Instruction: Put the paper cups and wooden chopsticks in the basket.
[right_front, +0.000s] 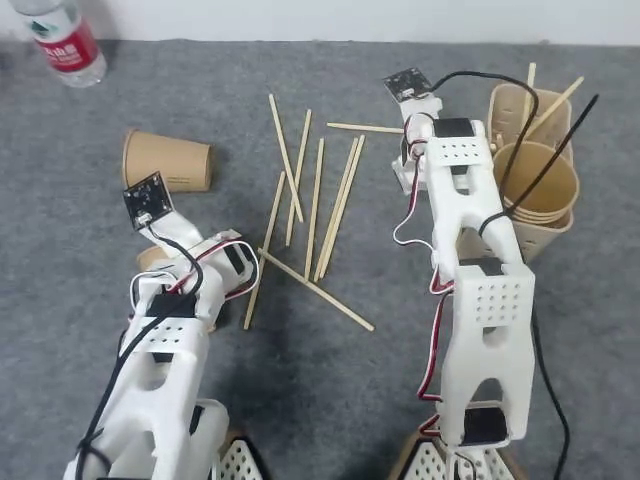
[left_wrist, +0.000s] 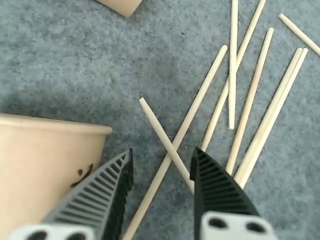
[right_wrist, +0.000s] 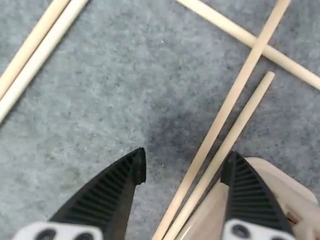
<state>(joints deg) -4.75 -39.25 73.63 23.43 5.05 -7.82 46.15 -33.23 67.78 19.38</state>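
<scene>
Your left hand (left_wrist: 162, 154) is open, its jaws astride two crossed pale wooden chopsticks (left_wrist: 173, 145) on the grey carpeted counter (left_wrist: 60, 65). A tan paper cup (left_wrist: 45, 160) lies on its side just beside one jaw. Your right hand (right_wrist: 186, 155) is open too, low over more sticks. A second tan cup (right_front: 167, 161) lies on its side farther back. The beige plastic basket (right_front: 548, 238), holding stacked paper cups (right_front: 535, 180), stands beside the right arm. A clear plastic bottle (right_front: 63, 40) sits at the far corner. Scattered chopsticks lie between the arms.
</scene>
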